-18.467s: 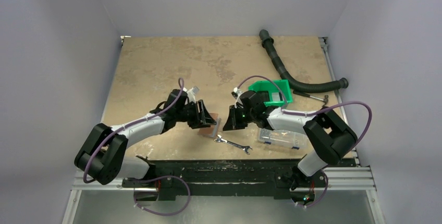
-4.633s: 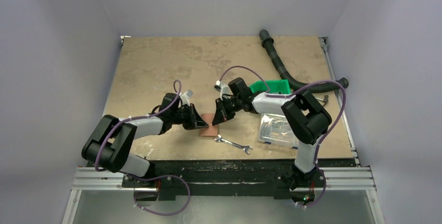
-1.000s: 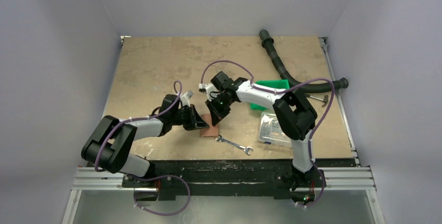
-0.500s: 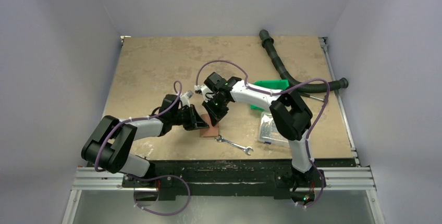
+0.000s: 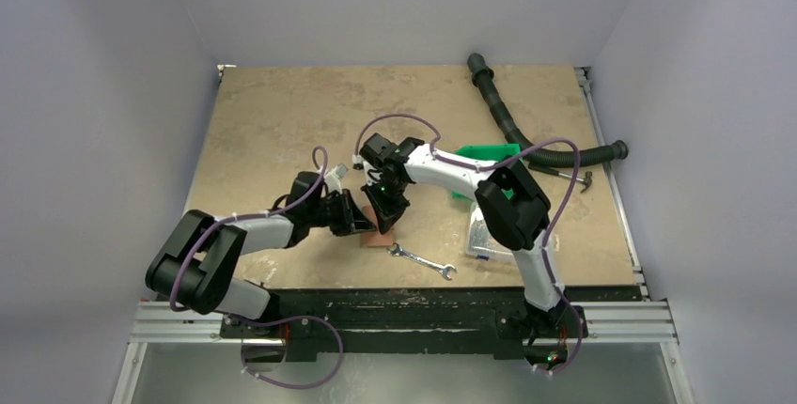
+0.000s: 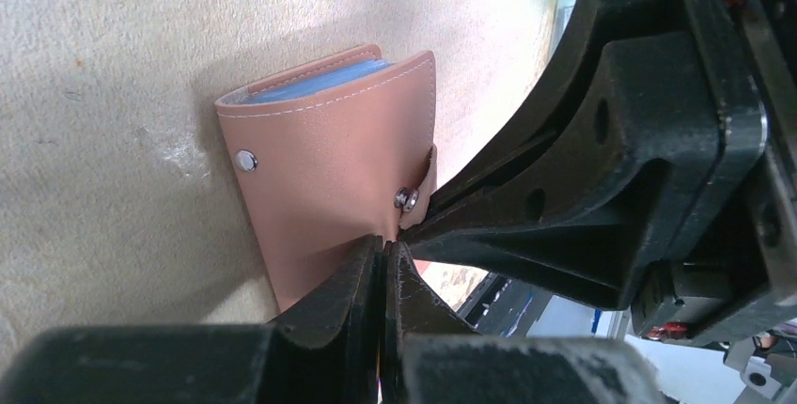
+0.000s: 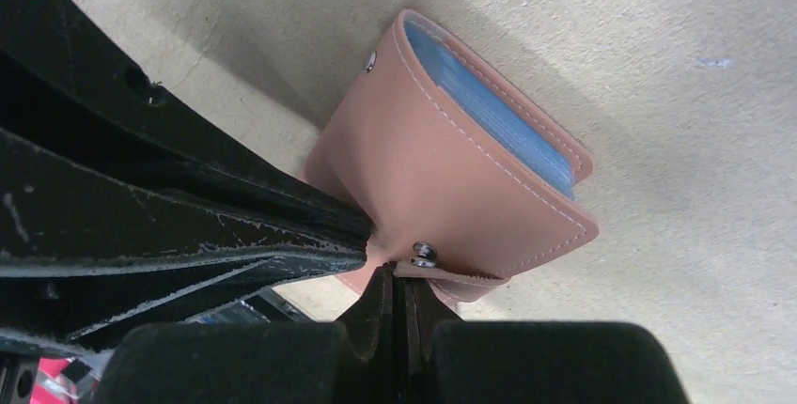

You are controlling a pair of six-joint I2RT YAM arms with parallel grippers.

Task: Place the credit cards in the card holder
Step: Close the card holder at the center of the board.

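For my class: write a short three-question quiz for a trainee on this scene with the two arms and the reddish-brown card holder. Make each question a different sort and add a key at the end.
1. True or false: the card holder lies spread open and flat.
2. Multiple choice: what colour are the card edges showing between its covers? A red, B blue, C green.
3. Fill the gap: the left pincer and the right pincer meet at the holder's snap strap, both with their jaws ____.

Key: 1 false, it is folded over; 2 B; 3 shut.
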